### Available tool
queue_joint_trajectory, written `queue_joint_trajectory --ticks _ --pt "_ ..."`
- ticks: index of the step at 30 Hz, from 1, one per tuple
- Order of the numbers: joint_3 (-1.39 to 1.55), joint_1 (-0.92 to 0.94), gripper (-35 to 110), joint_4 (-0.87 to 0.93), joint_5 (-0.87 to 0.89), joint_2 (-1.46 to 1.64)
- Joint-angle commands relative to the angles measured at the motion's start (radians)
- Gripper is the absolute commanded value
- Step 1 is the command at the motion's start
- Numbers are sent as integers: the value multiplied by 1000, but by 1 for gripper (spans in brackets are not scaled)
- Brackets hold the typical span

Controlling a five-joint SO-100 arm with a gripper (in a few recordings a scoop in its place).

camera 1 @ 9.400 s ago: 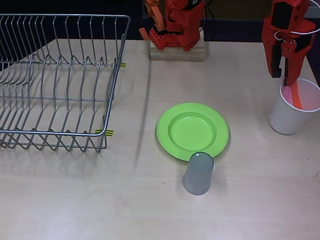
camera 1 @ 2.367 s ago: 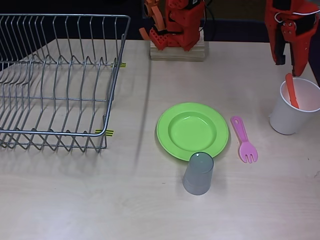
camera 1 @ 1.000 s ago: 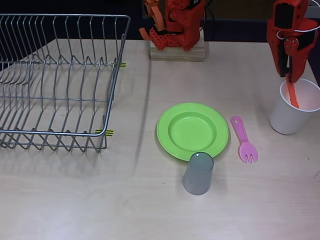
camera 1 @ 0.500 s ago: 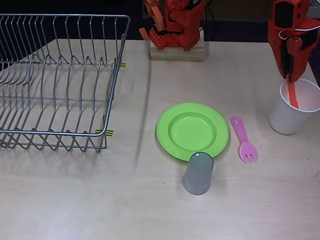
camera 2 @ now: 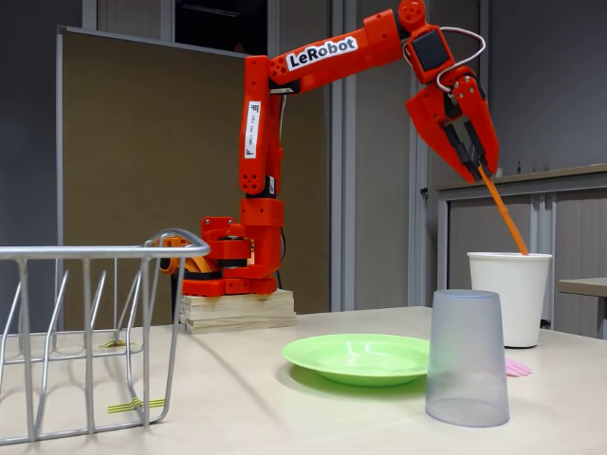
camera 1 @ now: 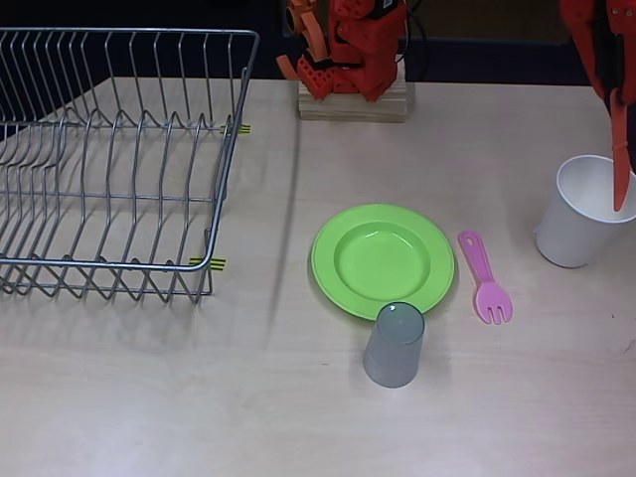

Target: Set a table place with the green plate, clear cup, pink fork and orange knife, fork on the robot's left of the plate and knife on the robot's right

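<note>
Overhead view: I have the green plate [camera 1: 383, 260] near the middle of the table [camera 1: 149, 397], and I place the rest by clock directions from it. The clear cup [camera 1: 394, 344] stands upside down at about 6 o'clock, its edge overlapping the plate's rim from this angle. The pink fork [camera 1: 484, 278] lies flat at 3 o'clock, just beside the plate but apart from it, tines toward the bottom of the picture. The white paper cup [camera 1: 584, 211] sits farther out at roughly 2 o'clock, and the wire dish rack [camera 1: 109, 159] fills the 9 to 10 o'clock side. The arm's wooden block base [camera 1: 353, 102] is at 12 o'clock.

The gripper [camera 1: 618, 117] is at the right edge, above the paper cup, and I see it clamped on the orange knife [camera 1: 621, 169], which hangs down with its tip over the cup's mouth.

In the fixed view the gripper [camera 2: 474, 161] is raised high, its jaws closed on the top end of the orange knife [camera 2: 503, 210]. The knife slants down toward the paper cup [camera 2: 509, 294], its lower tip about level with the rim. I cannot tell whether the tip is inside the cup. The green plate [camera 2: 358, 358] lies flat, and the clear cup [camera 2: 466, 358] stands in front of it.
</note>
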Motion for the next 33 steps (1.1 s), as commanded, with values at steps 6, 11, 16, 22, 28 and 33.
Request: queue_joint_trajectory --ticks 6,11,16,22,28,33 --pt "54 94 0 63 -43 242" --pt "144 187 0 130 -100 380" --pt "295 347 0 166 -161 525" --pt "575 577 0 117 -241 693" --pt "830 764 0 -98 -453 802" --pt "986 859 0 -221 -594 871"
